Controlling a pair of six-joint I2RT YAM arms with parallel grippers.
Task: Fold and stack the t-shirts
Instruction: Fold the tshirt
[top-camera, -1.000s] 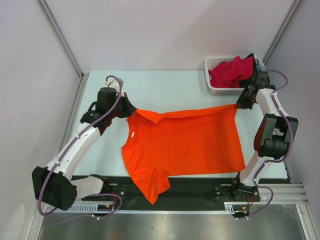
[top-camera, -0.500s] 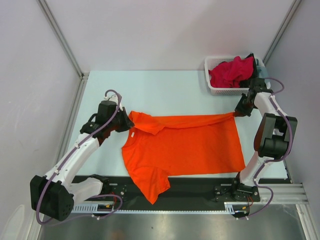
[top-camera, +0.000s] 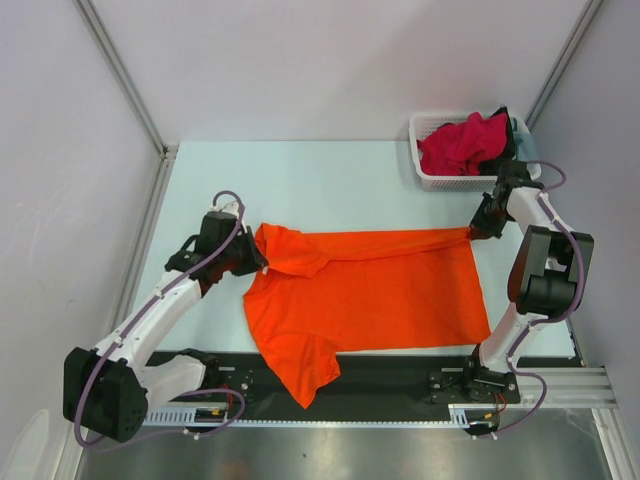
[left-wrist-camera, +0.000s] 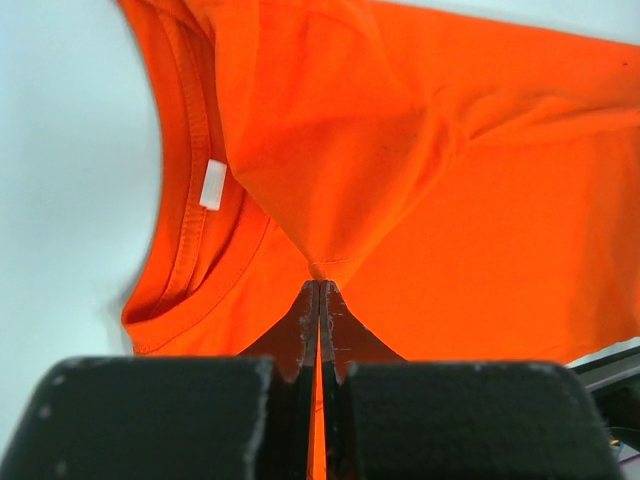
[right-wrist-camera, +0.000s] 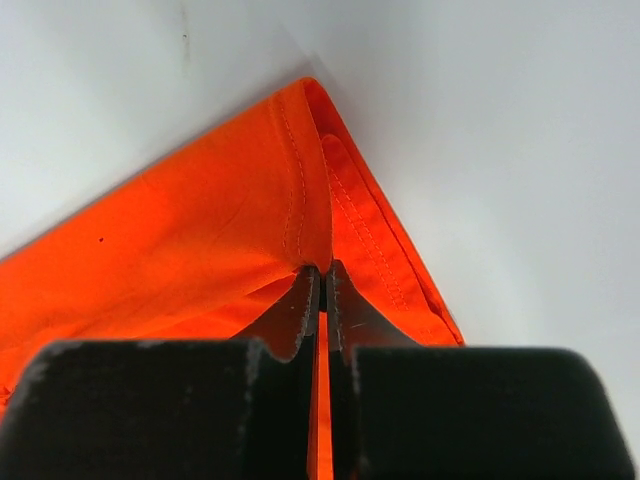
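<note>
While both arms hold its far edge, the orange shirt (top-camera: 370, 295) lies spread across the table (top-camera: 320, 180), collar to the left and hem to the right.

- Orange shirt: mostly flat. Its far edge is raised and turned over along a straight ridge. The near sleeve (top-camera: 305, 375) hangs over the table's near edge onto the black rail.
- Left gripper (left-wrist-camera: 319, 290): jaws pinched tight on a tuck of cloth at the far shoulder, just beside the collar (left-wrist-camera: 195, 130) and its white tag (left-wrist-camera: 212, 185).
- Right gripper (right-wrist-camera: 320, 272): jaws pinched tight on the far hem corner, where the stitched hem shows doubled.
- Purpose, as judged: the two grips at opposite ends keep the far edge taut between them, so the edge can be carried toward the near side as one straight lengthwise fold.
- Basket (top-camera: 425, 178): far right corner, well apart from the orange shirt. It holds a crimson shirt (top-camera: 460, 145), bunched and unfolded, with darker cloth behind it, too small to identify.
- Stack: none visible.
</note>
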